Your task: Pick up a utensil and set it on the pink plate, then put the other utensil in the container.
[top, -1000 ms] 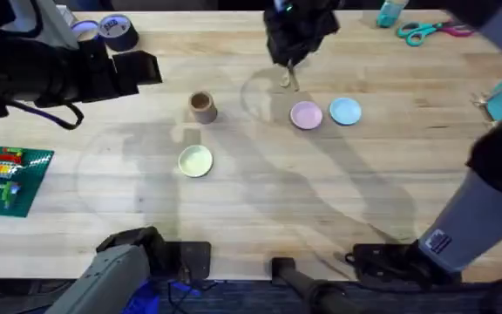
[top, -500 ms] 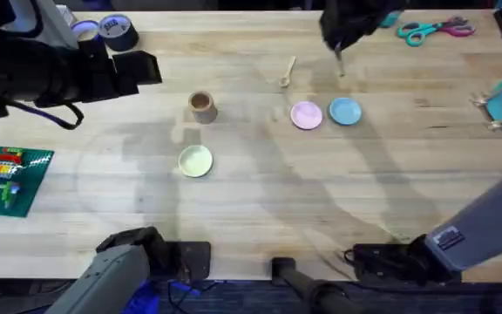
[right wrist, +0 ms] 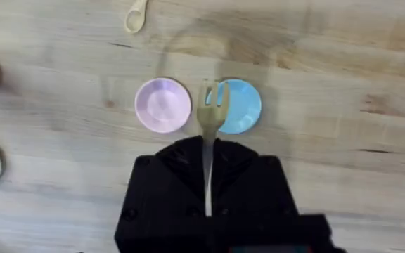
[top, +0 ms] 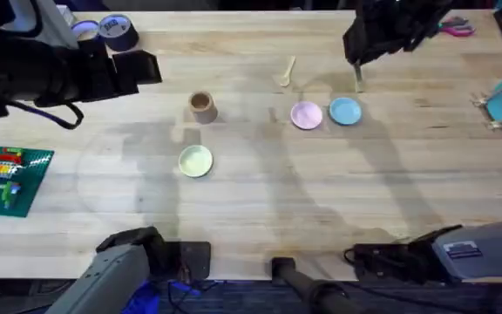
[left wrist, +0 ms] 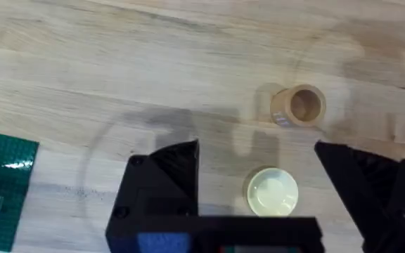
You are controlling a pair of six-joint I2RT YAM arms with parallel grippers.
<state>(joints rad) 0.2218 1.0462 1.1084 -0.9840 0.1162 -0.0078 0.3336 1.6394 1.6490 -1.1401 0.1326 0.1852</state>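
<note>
Gripping the wooden fork (right wrist: pixel 211 119) by its handle, the right gripper (right wrist: pixel 208 184) keeps its black fingers pressed together on the thin shaft, with the tines pointing outward past the fingertips. Seen from the right wrist, the tines overlap the gap between the pink plate (right wrist: pixel 162 105) and the blue plate (right wrist: pixel 237 106), which lie just beside each other on the wooden table (right wrist: pixel 329 77). Seen from overhead, the right gripper (top: pixel 358 70) hangs above the far part of the table, with the fork (top: pixel 358 83) projecting downward from it, just beyond the blue plate (top: pixel 345 111) and apart from the pink plate (top: pixel 306 115). The wooden spoon (top: pixel 286 72) lies flat on the table beyond the pink plate, not touching it. The tan cylindrical container (top: pixel 202 106) stands upright to the left of the plates, well apart from them, and the pale yellow dish (top: pixel 195 160) sits nearer the arms' bases. The left gripper (left wrist: pixel 259 183) is spread wide with nothing between its fingers, held high to the left of the yellow dish (left wrist: pixel 272 192) and the container (left wrist: pixel 299 105). A green building-block baseplate (top: pixel 10 177) rests at the left edge of the table, rolls of tape (top: pixel 116 31) at the far left corner, and scissors (top: pixel 456 29) at the far right.
</note>
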